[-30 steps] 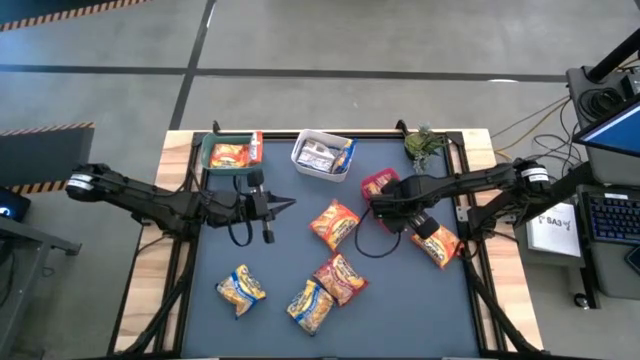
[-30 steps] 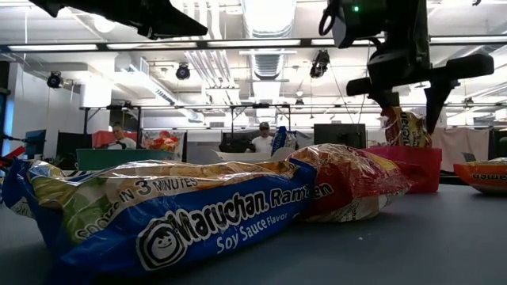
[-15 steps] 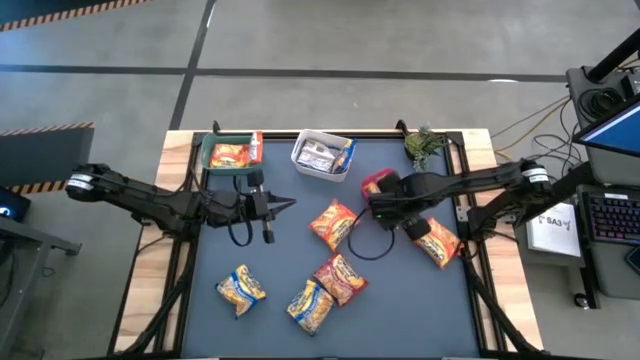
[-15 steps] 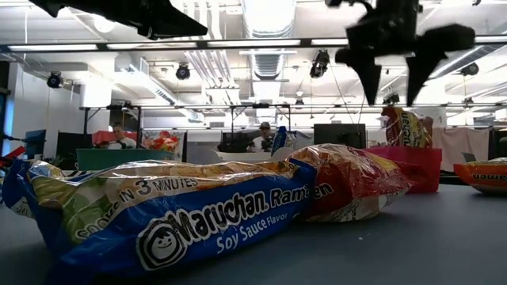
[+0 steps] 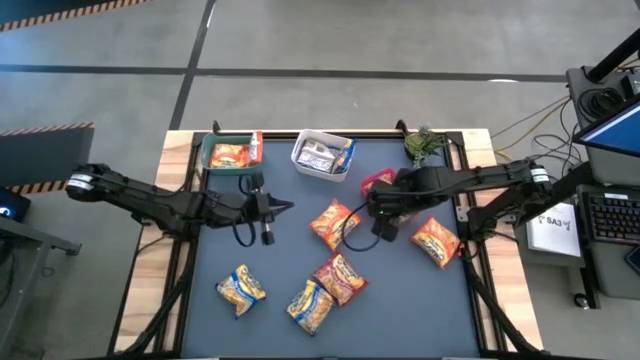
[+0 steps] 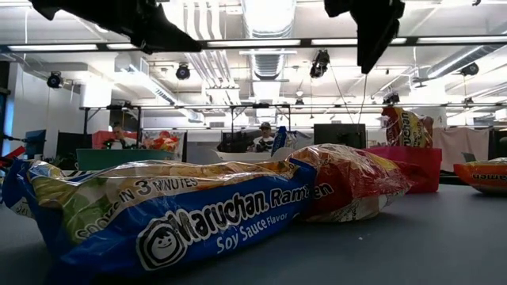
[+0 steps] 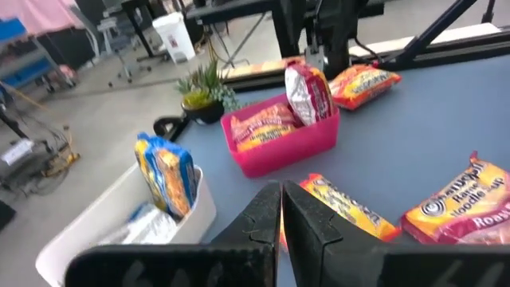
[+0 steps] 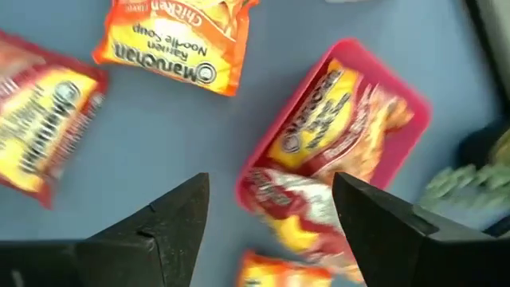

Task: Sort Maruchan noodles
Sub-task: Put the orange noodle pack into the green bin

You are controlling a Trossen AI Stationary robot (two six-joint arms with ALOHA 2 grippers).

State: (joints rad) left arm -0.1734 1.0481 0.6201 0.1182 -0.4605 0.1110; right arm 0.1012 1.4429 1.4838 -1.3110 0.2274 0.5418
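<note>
Right gripper (image 5: 380, 222): hovers above the desk (image 5: 400, 310) just beside the red bin (image 5: 376, 181), fingers (image 8: 171, 223) well apart and holding nothing.
Left gripper (image 5: 282, 206): waits over the left half of the desk, below the green bin (image 5: 212, 152); fingers (image 7: 267, 219) pressed together, empty.
Noodles on the desk: five packets lie loose. One orange packet (image 5: 335, 222) is just left of the right gripper, another orange packet (image 5: 437, 241) lies to its right, a reddish packet (image 5: 342, 276) and a blue-edged packet (image 5: 310, 304) touch each other lower down, and a yellow packet (image 5: 241, 287) sits alone at lower left.
Noodles already binned: packets sit in the green bin, the white bin (image 5: 322, 153) and the red bin.
Risk, red bin: one packet stands on end in it (image 7: 307, 92), poking above the wall; a low sweep of the right arm could, I judge, tip it out or shove the bin.
Risk, touching pair: closing on the reddish packet may drag the blue-edged one along, or pinch both.
Risk, crinkly wrap: flat slick packets may slide from the fingers if gripped at an edge.
Risk, cable: the right arm's loose cable hangs close to the centre orange packet and could nudge it.
Edges: the right-hand orange packet lies near the desk's right edge; a push could send it off.
Open room: bare desk lies between the bins and the centre packet, and at lower right.
</note>
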